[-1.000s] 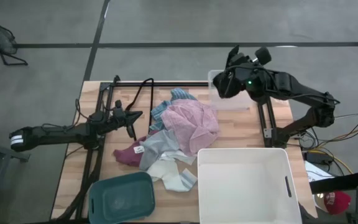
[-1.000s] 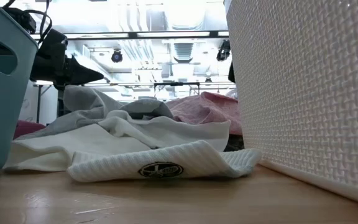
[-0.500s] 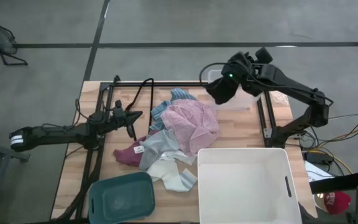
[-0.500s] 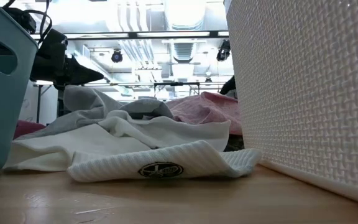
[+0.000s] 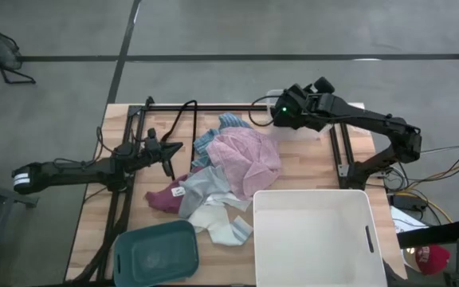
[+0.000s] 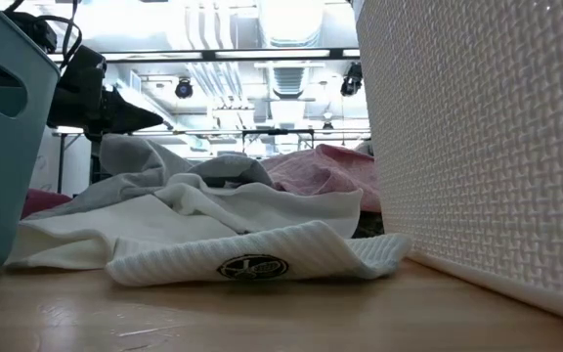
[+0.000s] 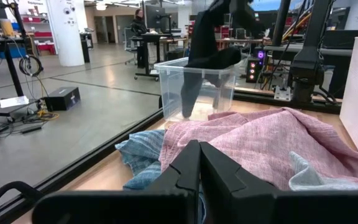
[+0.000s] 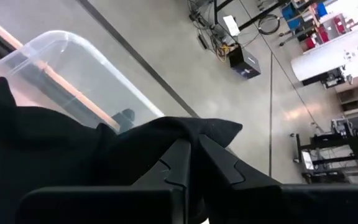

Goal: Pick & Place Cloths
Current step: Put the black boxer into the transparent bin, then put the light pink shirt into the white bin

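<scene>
Our right claw pinches the black cloth over the clear bin; a trailing end could snag its rim. Left claw closed, idle.

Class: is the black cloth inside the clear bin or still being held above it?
Held: black cloth hangs from the right gripper, trailing into the clear bin.

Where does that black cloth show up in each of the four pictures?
High view: black cloth hidden under the right gripper, at the clear bin.
Low view: not in it.
Left wrist view: black cloth hangs into the clear bin, top centre.
Right wrist view: fills the lower left, pinched in the jaws.
Shared landmark: the clear bin.
</scene>
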`<act>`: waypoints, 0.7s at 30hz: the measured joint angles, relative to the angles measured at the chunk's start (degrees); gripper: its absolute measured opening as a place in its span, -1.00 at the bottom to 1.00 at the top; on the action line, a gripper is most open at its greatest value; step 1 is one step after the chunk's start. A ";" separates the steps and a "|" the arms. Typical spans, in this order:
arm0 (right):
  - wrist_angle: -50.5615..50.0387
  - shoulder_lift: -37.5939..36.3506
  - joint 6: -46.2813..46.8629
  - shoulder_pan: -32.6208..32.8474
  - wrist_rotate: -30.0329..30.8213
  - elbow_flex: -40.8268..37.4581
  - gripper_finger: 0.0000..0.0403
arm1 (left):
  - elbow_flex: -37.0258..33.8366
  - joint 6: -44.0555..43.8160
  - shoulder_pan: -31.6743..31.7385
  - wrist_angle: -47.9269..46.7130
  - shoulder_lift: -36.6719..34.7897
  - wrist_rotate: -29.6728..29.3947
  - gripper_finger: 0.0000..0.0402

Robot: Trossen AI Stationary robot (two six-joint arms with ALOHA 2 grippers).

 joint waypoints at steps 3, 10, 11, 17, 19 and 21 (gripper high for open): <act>2.83 0.00 -1.66 0.00 0.00 -2.56 -0.77 | 0.00 0.00 0.00 0.00 0.00 -0.01 -0.93; 4.70 0.02 -0.04 0.11 -5.60 -2.31 -0.38 | 0.00 0.00 -0.01 0.00 0.00 0.00 -0.93; 4.73 0.02 0.94 0.11 -6.71 -1.75 -0.32 | 0.00 0.00 0.01 0.00 0.00 -0.01 -0.93; 9.27 -0.07 0.06 1.60 -19.70 1.78 0.05 | 0.00 -0.01 -0.01 0.00 0.00 0.00 -0.93; 12.98 -0.07 -2.44 2.85 -28.20 2.29 0.14 | 0.00 -0.01 0.01 0.00 0.00 0.00 -0.93; 17.08 0.21 -4.66 4.72 -35.44 2.36 0.22 | 0.00 0.00 0.01 0.00 0.00 -0.01 -0.93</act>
